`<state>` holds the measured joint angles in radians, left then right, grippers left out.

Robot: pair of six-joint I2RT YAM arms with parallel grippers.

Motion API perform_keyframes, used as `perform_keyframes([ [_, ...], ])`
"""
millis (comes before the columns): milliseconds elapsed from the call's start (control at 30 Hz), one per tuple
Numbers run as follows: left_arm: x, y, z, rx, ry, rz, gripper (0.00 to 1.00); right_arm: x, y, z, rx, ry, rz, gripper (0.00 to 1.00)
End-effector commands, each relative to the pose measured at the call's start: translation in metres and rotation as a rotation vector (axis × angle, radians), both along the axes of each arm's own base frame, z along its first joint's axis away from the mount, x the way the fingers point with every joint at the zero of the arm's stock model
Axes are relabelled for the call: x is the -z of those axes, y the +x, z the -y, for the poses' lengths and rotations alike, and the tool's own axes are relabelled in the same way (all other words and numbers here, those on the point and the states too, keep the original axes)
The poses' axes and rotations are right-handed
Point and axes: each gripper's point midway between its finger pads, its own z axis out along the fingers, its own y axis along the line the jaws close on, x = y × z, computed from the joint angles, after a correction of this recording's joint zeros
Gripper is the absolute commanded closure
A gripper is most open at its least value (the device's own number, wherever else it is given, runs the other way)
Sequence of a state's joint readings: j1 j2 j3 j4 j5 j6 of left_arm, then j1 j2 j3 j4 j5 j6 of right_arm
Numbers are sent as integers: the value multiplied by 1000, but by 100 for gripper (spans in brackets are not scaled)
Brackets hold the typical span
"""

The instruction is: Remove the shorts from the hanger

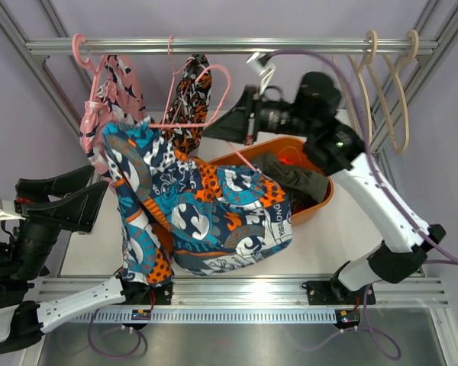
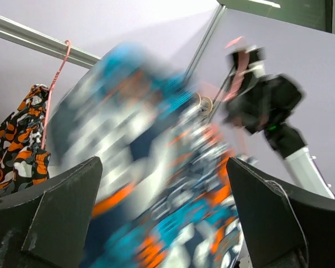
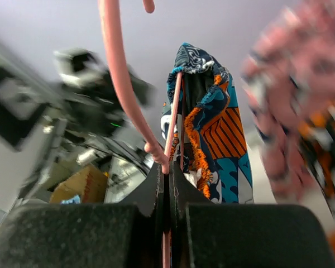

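A large blue, orange and white print shorts (image 1: pixel 202 210) spreads between the two arms, over the near-left rim of the orange basket (image 1: pixel 324 200); my right gripper holds it up by its hanger. In the left wrist view the same shorts (image 2: pixel 156 184) shows as a blur in front of my open left gripper (image 2: pixel 164 218). That left gripper (image 1: pixel 99 183) stands just left of the cloth. My right gripper (image 1: pixel 208 131) is shut on a pink hanger (image 1: pixel 227 84) that is off the rail, near its hook. The hanger (image 3: pixel 123 84) carries the same blue, orange and white print shorts (image 3: pixel 215 123).
The basket holds dark olive shorts (image 1: pixel 298 179) and some red cloth (image 1: pixel 290 160). A pink patterned garment (image 1: pixel 114 99) hangs on another pink hanger at the rail's left end. Beige empty hangers (image 1: pixel 385 91) hang at the rail's right end. Frame posts stand at both sides.
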<state>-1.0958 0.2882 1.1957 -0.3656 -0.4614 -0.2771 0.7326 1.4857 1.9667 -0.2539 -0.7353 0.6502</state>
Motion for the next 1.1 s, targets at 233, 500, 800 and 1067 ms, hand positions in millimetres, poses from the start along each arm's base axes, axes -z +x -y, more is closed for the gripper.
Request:
perform_keyframes([
  [233,58,63,14,-289,51,-384,3,126,41,-44,75,-332,98,100],
  [500,111,89,44,-409,-55,-673,17,123,33,-48,78,-351,210,100],
  [800,142,95,67,-445,-111,-894,21,122,40,-44,120,-367,260,100],
  [1067,158,121,81,-416,-117,-949,22,119,33,-41,101,-356,253,100],
])
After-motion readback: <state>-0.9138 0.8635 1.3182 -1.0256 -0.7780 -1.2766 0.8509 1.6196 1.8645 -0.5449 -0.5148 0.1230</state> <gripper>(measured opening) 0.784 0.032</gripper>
